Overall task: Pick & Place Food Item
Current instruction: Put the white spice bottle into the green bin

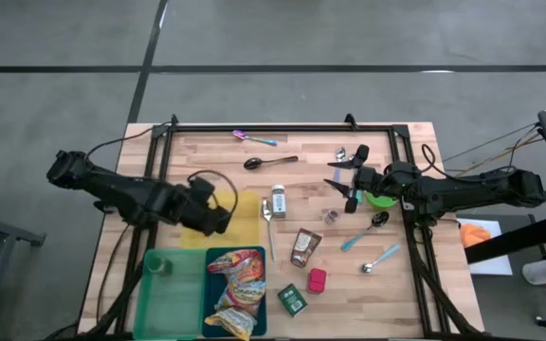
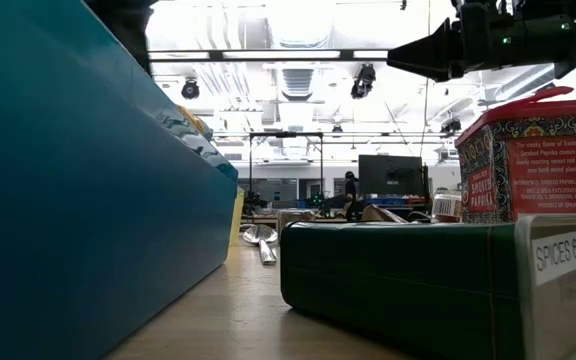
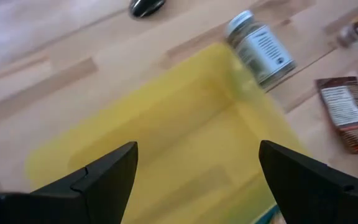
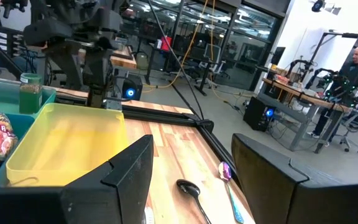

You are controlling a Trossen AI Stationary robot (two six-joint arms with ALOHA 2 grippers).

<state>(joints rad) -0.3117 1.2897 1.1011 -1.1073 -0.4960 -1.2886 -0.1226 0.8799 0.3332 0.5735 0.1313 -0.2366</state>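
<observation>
The snack bag (image 1: 239,289) is lying in the teal bin (image 1: 212,258), long axis toward the bench (image 1: 207,152) front, its lower end cut off. Left end effector (image 1: 218,210) and right end effector (image 1: 342,180) are both held open, empty.

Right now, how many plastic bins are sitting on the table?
3. A yellow bin lies beneath the left arm. A green bin sits in the table corner on that arm's side. A teal bin beside it holds snack bags. None seem hidden.
</observation>
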